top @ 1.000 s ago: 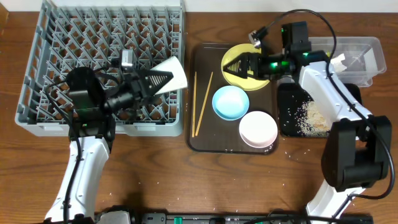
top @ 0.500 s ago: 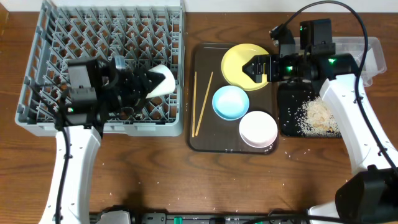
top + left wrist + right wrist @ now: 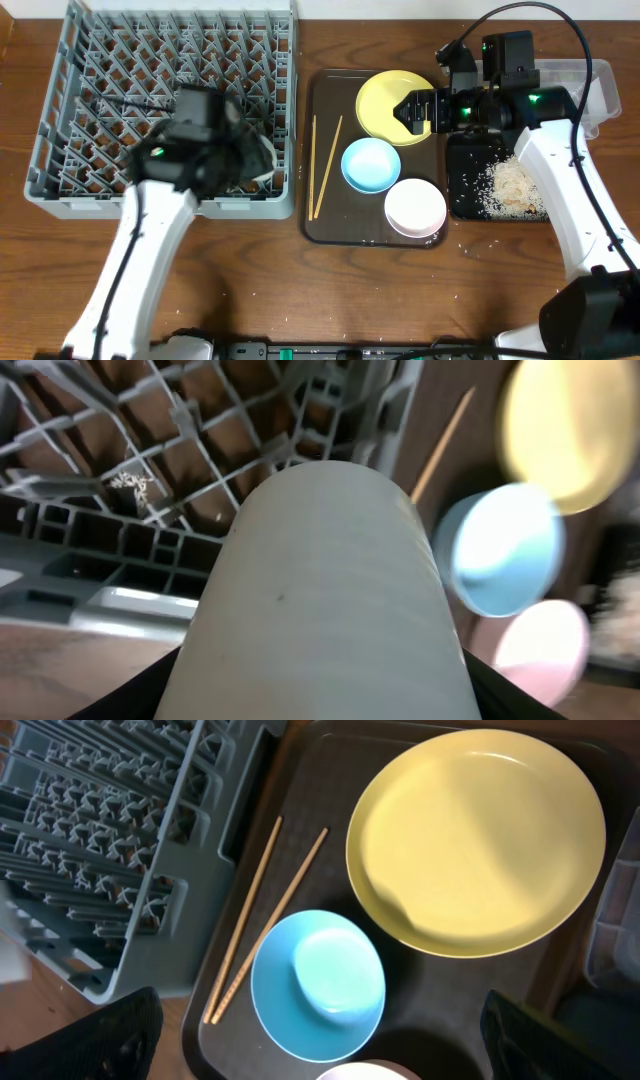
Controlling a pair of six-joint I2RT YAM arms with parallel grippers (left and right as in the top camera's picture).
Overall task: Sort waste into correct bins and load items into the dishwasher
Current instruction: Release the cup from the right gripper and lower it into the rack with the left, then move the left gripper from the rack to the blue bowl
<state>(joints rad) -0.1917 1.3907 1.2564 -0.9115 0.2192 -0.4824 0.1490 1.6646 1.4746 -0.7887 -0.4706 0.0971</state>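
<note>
Two arms: left pincer [image 3: 245,158] tight on white cup [image 3: 320,590] over rack [image 3: 150,60], right pincer [image 3: 408,112] wide above yellow plate [image 3: 475,840].

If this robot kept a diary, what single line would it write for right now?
left gripper: holding white cup over dish rack | right gripper: open above yellow plate

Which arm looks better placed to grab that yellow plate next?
Right. The right gripper, open, hovers at the edge of the yellow plate; the left gripper is over the dish rack, holding the white cup.
</note>
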